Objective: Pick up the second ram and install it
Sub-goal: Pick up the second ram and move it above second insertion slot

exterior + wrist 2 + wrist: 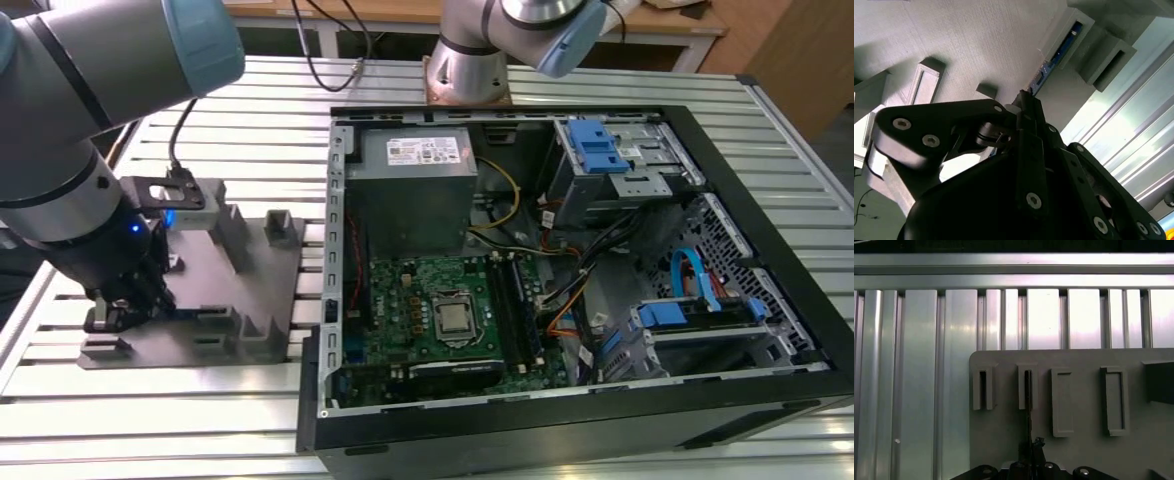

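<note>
The second ram (1059, 50) is a thin blue-green stick standing on edge in a narrow slot of the grey fixture plate (200, 300). In the first wrist view the ram (1028, 405) appears as a dark line running from its slot toward my fingers. My gripper (1026, 100) has its black fingers drawn together on the ram's near end, also visible in the first wrist view (1030, 452). In the exterior view my gripper (123, 305) is low over the plate's corner, at the exterior view's left. The green motherboard (427, 310) with its long black slots (514, 310) lies inside the open case.
The open black computer case (747, 380) takes up the exterior view's right, with a power supply (414, 160), cables and blue drive brackets (594, 150). A second arm's base (467, 70) stands behind it. Raised holders (1114, 400) dot the fixture plate on the ribbed aluminium table (919, 365).
</note>
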Robot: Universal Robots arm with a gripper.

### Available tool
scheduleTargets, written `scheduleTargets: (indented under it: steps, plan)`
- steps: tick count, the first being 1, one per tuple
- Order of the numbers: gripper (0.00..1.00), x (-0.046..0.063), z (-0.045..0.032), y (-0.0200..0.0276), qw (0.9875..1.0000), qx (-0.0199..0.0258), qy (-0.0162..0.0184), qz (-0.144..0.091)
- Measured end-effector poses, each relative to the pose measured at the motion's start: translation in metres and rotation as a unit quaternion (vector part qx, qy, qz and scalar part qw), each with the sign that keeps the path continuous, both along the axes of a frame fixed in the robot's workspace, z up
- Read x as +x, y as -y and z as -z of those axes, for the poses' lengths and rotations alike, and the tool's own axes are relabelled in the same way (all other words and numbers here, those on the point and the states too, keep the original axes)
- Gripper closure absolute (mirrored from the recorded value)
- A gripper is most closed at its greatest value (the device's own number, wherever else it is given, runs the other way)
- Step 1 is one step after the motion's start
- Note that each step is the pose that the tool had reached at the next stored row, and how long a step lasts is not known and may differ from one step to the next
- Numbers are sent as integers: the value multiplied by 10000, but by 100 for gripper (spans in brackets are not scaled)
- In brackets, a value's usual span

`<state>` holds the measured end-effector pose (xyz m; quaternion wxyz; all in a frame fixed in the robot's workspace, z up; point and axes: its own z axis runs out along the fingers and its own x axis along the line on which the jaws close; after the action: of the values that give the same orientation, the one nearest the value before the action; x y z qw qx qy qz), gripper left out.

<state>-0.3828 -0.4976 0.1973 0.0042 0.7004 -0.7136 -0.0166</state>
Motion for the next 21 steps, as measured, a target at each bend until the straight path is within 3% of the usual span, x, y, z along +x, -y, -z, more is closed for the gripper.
scheduleTargets:
  steps: [10,21]
  plan:
    - [87,0,-11,-1,10000,-5,3,0]
    - [87,0,-514,0,10000,-8,0,0]
